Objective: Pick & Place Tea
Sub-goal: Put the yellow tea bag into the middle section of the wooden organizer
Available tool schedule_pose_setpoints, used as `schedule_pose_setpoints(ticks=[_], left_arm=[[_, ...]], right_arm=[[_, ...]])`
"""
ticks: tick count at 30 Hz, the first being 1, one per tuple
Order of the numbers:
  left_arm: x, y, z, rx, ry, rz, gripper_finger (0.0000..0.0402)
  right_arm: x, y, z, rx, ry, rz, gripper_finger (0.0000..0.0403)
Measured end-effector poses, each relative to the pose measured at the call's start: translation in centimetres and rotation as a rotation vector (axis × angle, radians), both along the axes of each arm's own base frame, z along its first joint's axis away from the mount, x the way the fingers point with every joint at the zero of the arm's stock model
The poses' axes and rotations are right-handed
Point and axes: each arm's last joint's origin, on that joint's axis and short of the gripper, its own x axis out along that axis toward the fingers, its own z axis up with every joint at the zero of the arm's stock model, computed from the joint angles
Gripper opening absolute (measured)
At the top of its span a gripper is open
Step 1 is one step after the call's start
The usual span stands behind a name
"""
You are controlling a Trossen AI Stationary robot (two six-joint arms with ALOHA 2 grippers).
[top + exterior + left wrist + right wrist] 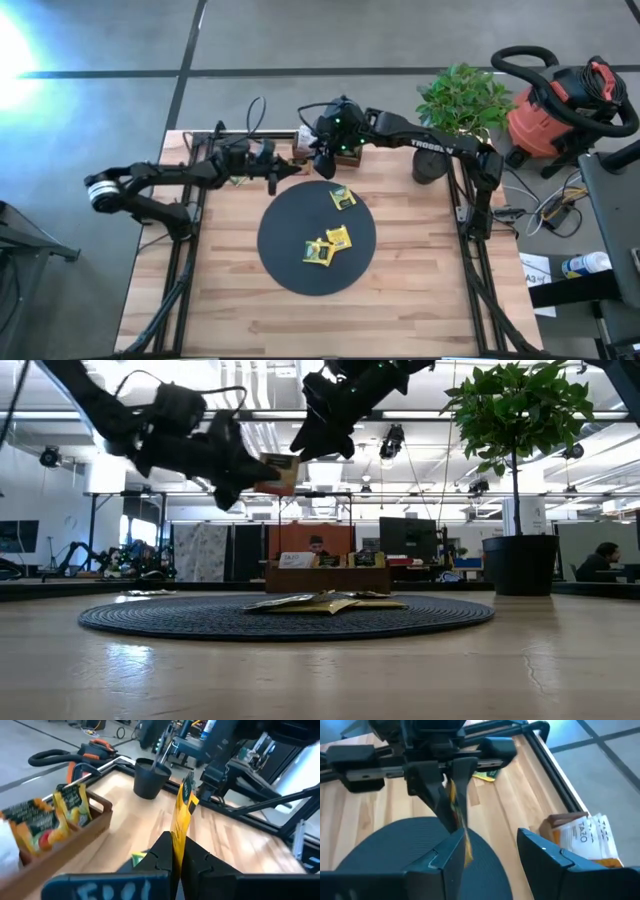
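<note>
Above the far rim of the black disc (300, 270), my left gripper (176, 845) is shut on an orange-yellow tea packet (181, 815); the low view shows the packet (280, 472) high in the air. My right gripper (490, 837) faces it from the right, open. The packet's free end (466, 851) stands close beside one right finger (440, 862), and I cannot tell whether they touch. Three more tea packets (338, 236) lie flat on the disc. A brown wooden tray (75, 827) at the table's far edge holds further packets (72, 802) standing on edge. My left gripper pinches the packet's two flat faces (177, 837) between its two fingers, at one end of the packet. The fingers come nearly level from the table's left. The packet stands on edge beyond the fingertips, clear of the disc and the table.
A potted plant (462, 100) in a black pot (520, 565) stands at the far right corner. A loose yellow-green packet (484, 774) lies on the wood under my left arm. Beside the table sits a red vacuum (560, 105). Bare wood stretches along the near side (320, 325).
</note>
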Motion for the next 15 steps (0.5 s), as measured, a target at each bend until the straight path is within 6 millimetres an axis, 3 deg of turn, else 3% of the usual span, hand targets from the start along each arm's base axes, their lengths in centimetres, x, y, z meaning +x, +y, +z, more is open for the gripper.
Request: schedule_pose_setpoints(ticks=[8,15], left_arm=[[3.4,1.6,1.4,0.053,-0.012,-0.045,0.0013],[4.3,2.2,1.2,0.05,0.019,-0.057,0.0014]], right_arm=[[-0.3,0.0,-0.4,0.009,0.052,-0.005,0.0176],[-1.0,-0.3,-1.0,-0.027,0.141,-0.036,0.0145]])
